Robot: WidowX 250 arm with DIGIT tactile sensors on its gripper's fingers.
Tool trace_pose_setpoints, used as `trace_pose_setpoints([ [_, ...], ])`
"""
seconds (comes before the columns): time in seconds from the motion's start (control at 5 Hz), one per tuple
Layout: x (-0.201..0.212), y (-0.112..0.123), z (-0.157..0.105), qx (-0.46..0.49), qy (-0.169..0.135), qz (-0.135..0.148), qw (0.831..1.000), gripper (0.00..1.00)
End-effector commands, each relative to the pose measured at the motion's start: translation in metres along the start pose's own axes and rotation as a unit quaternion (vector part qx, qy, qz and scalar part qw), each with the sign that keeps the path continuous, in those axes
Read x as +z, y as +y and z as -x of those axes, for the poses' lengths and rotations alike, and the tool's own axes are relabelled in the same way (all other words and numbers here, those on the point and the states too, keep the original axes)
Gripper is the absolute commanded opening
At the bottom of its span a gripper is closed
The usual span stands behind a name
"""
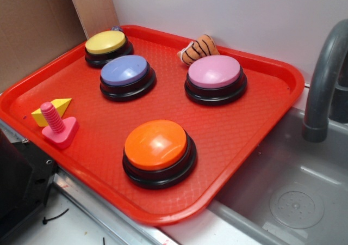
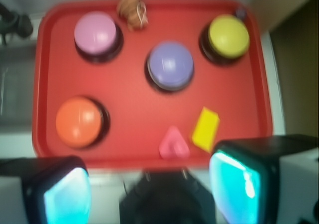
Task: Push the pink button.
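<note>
The pink button point(image 1: 214, 72) is a light-pink dome on a black base. It sits at the back right of the red tray point(image 1: 255, 125). In the wrist view the pink button point(image 2: 95, 33) is at the upper left, far from the fingers. My gripper point(image 2: 149, 191) is open and empty, high above the tray's near edge. Its two cyan-padded fingers point(image 2: 67, 196) frame the bottom of the wrist view. The gripper does not show in the exterior view.
On the tray are a lavender-blue button point(image 1: 124, 71), a yellow button point(image 1: 105, 42), an orange button point(image 1: 155, 145), a pink screw toy point(image 1: 57, 128), a yellow wedge point(image 1: 51, 110) and a striped plush point(image 1: 199, 48). A grey sink point(image 1: 293, 196) and faucet point(image 1: 323, 81) are at the right.
</note>
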State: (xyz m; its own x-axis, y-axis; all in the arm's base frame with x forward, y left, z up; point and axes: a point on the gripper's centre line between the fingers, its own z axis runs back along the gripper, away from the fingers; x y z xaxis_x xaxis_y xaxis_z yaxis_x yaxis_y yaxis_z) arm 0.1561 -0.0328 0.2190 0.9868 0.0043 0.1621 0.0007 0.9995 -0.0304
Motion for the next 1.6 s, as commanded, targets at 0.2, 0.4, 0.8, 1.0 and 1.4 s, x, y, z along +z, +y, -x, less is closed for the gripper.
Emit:
trace_pose_setpoints([
  [0.2,-0.061,-0.042,-0.058,-0.058,-0.019,-0.014,0.998,1.00],
  [0.4,-0.061,-0.042,-0.058,-0.058,-0.019,-0.014,0.998,1.00],
  [0.8,-0.099,-0.044,-0.080,-0.101,-0.033,0.009,0.994,1.00],
  [1.0,-0.122,-0.063,-0.106,-0.170,-0.055,0.038,0.983,1.00],
  [1.4,-0.158,-0.077,-0.129,-0.163,-0.039,0.033,0.985,1.00],
])
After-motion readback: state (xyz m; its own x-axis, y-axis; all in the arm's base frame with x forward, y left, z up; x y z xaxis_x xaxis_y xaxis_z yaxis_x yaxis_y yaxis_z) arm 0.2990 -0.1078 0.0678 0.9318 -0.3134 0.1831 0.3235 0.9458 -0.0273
